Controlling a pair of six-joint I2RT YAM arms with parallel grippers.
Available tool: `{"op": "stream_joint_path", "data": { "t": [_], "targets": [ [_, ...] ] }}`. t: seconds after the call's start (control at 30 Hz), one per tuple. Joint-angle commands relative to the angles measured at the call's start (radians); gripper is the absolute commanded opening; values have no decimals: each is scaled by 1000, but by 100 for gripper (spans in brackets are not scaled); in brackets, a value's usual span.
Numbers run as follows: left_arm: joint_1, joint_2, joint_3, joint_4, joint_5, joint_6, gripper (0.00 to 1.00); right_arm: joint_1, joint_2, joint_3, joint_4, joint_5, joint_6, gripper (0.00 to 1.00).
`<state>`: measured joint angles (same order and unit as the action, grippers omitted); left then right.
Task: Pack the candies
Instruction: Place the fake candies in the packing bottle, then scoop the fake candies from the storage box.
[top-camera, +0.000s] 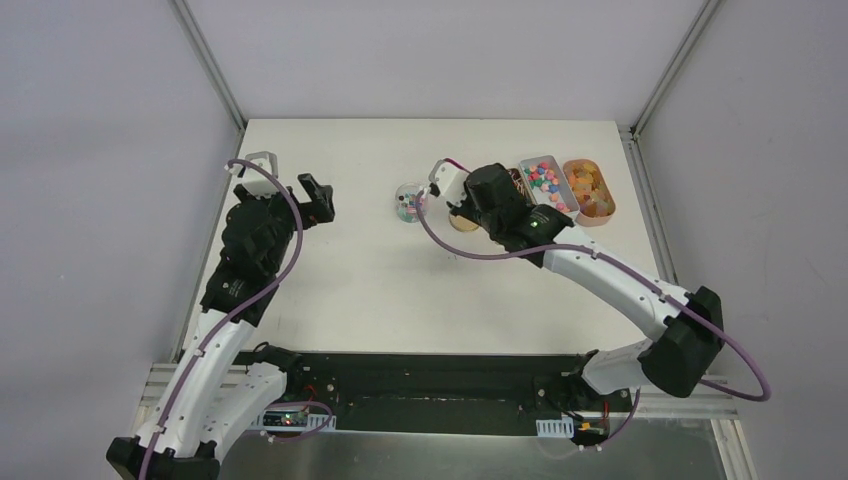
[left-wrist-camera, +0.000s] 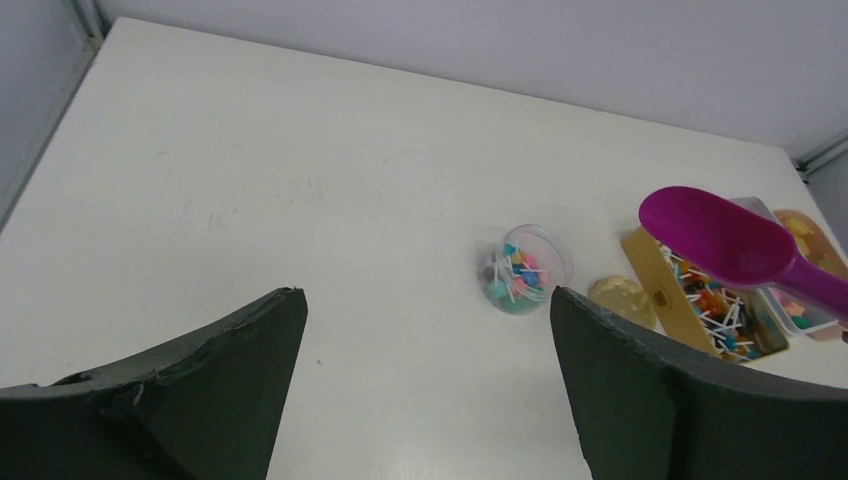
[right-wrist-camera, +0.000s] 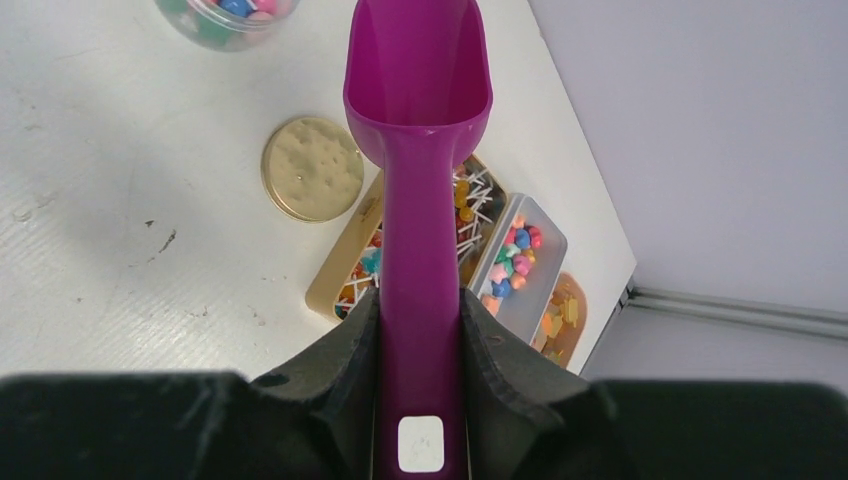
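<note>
- Right gripper (right-wrist-camera: 420, 330): jaws clamped on the handle of the purple scoop (right-wrist-camera: 415, 100), whose bowl is empty.
- Left gripper (left-wrist-camera: 425, 300): jaws wide apart, holding nothing.
- Candies (right-wrist-camera: 517, 255) lie in a clear tray (right-wrist-camera: 522, 318) beyond the scoop. They look tiny, hard, light and likely to roll, so best scooped, not pinched.

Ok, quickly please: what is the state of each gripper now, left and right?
Left gripper: open, holding nothing.
Right gripper: closed on the handle of the scoop.
</note>
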<state>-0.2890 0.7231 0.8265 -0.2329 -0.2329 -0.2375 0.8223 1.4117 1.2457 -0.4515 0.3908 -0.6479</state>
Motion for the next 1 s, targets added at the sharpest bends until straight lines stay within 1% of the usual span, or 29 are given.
{"op": "stream_joint_path", "data": {
  "t": [0.0,0.1,0.23,0.4,0.5,0.6,0.63,0.77,0.97],
  "targets": [
    [-6,22,-4,112,129,-71,94,-52,-65,5,-20,38,68,0],
    [-6,74,26,142,204,-148,91,-87,-71,11,-59,59,126,0],
    [-7,167,65,218,323,-207,83,-139,-97,15,-114,42,227,0],
    [-15,306,140,312,413,-267,76,-207,-71,67,-254,32,328,0],
    [-47,399,183,351,416,-261,72,-259,-70,71,-298,4,396,0],
    [-83,494,212,414,407,-245,69,-309,-69,57,-318,-74,423,0],
    [-89,549,232,421,413,-247,69,-323,-61,54,-329,-94,428,0],
    [-110,715,351,422,471,-270,67,-350,-22,51,-362,-124,441,0],
    [-167,959,552,420,468,-254,65,-356,38,72,-372,-127,437,0]
  ]
}}
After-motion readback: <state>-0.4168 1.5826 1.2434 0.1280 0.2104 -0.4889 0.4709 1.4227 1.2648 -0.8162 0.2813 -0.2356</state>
